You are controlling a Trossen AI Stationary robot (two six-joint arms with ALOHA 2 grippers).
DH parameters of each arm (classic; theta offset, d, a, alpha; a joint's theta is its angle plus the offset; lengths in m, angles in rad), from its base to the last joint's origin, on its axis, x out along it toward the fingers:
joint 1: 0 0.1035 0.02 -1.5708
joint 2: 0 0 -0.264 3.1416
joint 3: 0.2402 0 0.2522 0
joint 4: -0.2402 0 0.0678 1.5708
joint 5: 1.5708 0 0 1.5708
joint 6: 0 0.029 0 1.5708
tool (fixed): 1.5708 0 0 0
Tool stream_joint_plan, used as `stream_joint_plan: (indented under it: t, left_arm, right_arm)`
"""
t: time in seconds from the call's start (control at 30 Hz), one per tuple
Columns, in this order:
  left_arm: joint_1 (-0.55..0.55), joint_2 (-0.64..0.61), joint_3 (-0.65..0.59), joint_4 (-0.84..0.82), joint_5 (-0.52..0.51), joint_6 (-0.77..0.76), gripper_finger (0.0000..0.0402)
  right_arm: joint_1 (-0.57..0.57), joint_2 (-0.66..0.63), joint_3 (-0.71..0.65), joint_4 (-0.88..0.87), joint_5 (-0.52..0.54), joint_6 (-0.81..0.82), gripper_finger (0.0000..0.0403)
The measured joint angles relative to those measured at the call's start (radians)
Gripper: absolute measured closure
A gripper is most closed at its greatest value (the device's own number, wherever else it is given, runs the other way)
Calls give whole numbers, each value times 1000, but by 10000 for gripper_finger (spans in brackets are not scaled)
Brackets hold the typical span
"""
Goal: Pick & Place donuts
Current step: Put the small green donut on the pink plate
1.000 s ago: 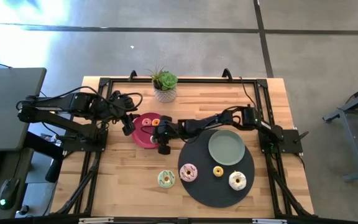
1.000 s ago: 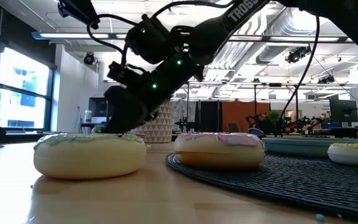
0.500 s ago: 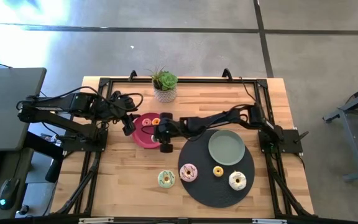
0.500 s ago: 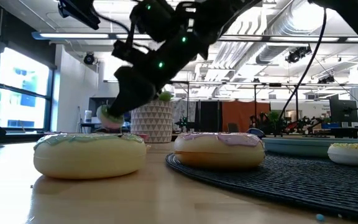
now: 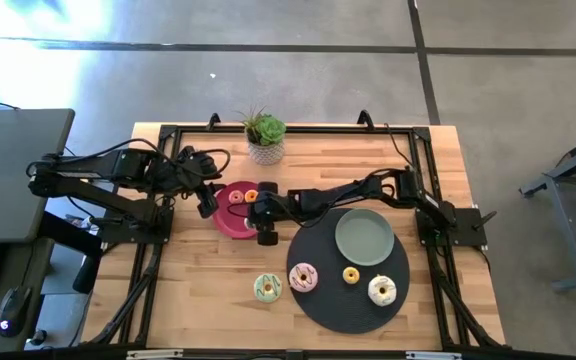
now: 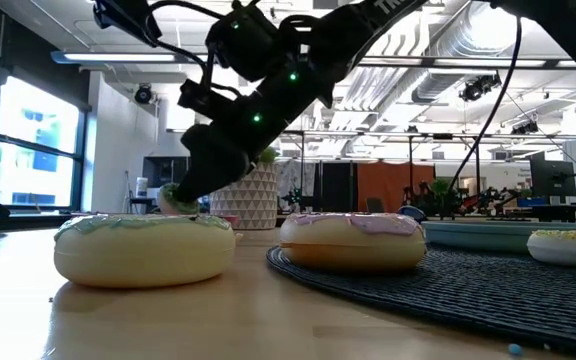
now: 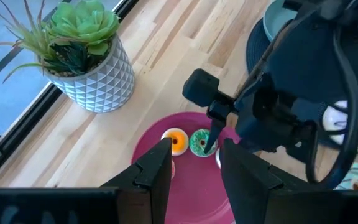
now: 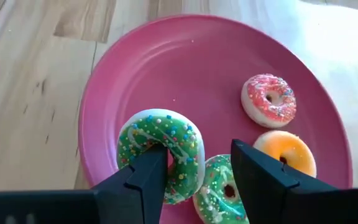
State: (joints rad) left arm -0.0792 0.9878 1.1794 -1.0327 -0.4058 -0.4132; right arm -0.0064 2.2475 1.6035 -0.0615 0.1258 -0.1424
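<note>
High view sets the right arm reaching across the surface (image 5: 198, 300) to the magenta plate (image 5: 230, 222), with the right hand (image 5: 258, 215) over the plate's near edge. The left hand (image 5: 206, 200) waits beside the plate's other edge, fingers apart and holding nothing.

Right wrist view shows the right hand opening around a green donut (image 8: 160, 148), low over the plate. A second green ring shows just beside it, another donut lying on the plate. The red donut (image 8: 268, 99) and orange donut (image 8: 284, 151) already lie on the plate.

The step in hand looks like the placing of the green donut. The next move probably calls for the left hand to reach in over the plate to the right hand, which stays there.

The rest of the surface:
- a dark round mat (image 5: 338, 300) carrying a grey-green plate (image 5: 364, 237)
- a potted plant (image 5: 265, 135) at the far edge
- the pink donut (image 5: 303, 277), white donut (image 5: 382, 290) and small yellow donut (image 5: 351, 274) on the mat
- the pale green donut (image 5: 267, 288) on bare wood just beside the mat

Beyond lie a concrete floor, a desk at the left, and, in the low view, an open hall with windows and ceiling lights
</note>
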Motion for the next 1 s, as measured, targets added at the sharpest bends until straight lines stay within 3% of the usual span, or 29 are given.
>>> stream_joint_plan:
  t: [0.1, 0.27, 0.47, 0.7, 0.83, 1.0]
  left_arm:
    - [0, 11, -61, 100, 11, -18, 273]
    - [-1, 18, -275, 306, 126, -19, 273]
    - [0, 23, -490, 437, 29, -169, 273]
    - [0, 70, -731, 957, 88, -203, 273]
    - [0, 119, -791, 1131, 105, -229, 273]
    - [0, 183, -798, 1135, 120, -244, 273]
  right_arm:
    - [-8, 0, 0, 7, -4, -14, 237]
    - [-16, 0, 0, 5, 4, 7, 237]
    - [-14, -1, 1, -9, -2, 11, 237]
    - [-16, -2, 0, 46, -1, 11, 237]
    - [-15, -2, 0, 52, -2, 15, 237]
    - [-15, -1, 0, 41, -4, 14, 237]
